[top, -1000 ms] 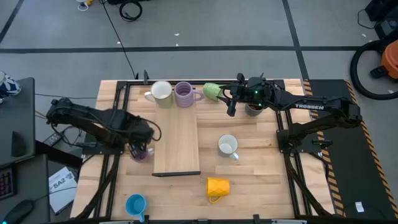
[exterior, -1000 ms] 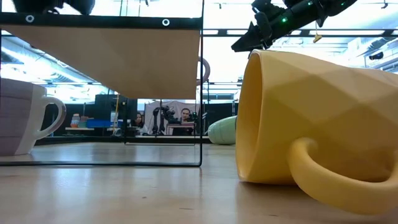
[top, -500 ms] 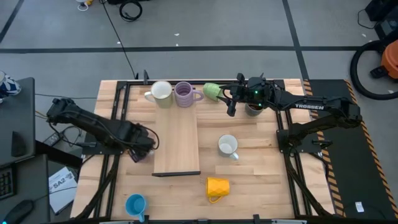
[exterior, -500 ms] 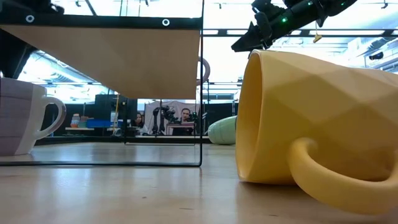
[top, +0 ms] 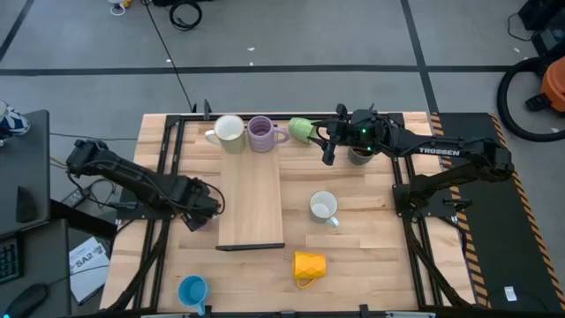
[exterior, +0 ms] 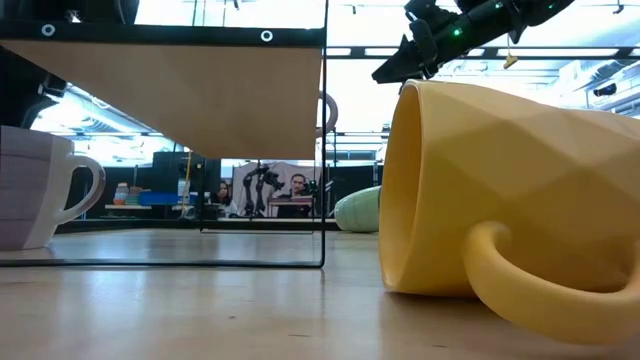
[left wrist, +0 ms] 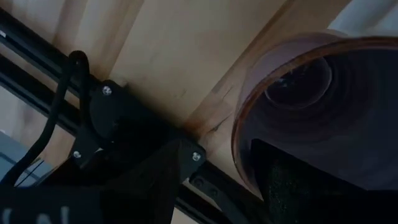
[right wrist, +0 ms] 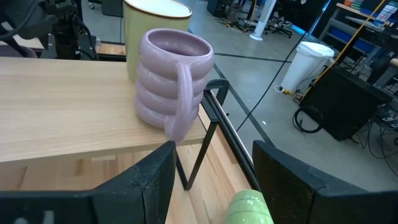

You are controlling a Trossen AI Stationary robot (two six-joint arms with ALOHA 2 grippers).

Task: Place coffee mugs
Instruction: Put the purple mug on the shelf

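Observation:
A lavender mug (top: 196, 223) (exterior: 30, 195) stands upright on the table beside the left edge of a raised wooden shelf (top: 252, 199). My left gripper (top: 199, 214) (left wrist: 227, 155) points down over it, open, one finger inside the mug's mouth (left wrist: 298, 81) and one outside its wall. My right gripper (top: 328, 150) (right wrist: 214, 152) hovers open at the far side, next to a green mug (top: 302, 130) lying on its side. A white mug (top: 228, 131) and a ribbed lavender mug (top: 262, 132) (right wrist: 174, 81) stand on the shelf's far end. My left gripper comes from above, fingers pointing down astride the lavender mug's rim (left wrist: 249, 106), on the side away from the shelf. One finger (left wrist: 292, 180) is in the hollow, the other (left wrist: 155, 180) outside. Whether either finger touches the wall I cannot tell.
A dark mug (top: 359, 156) sits under my right arm. A white mug (top: 323, 208) stands right of the shelf. A yellow mug (top: 309, 265) (exterior: 500, 190) lies on its side near the front edge, and a blue mug (top: 192, 290) stands at the front left. Black frame rails run along the table's sides.
My left gripper has come down onto the lavender mug beside the shelf, staying open, and now covers most of it in the high view. The mug has not moved. My right arm has kept still.

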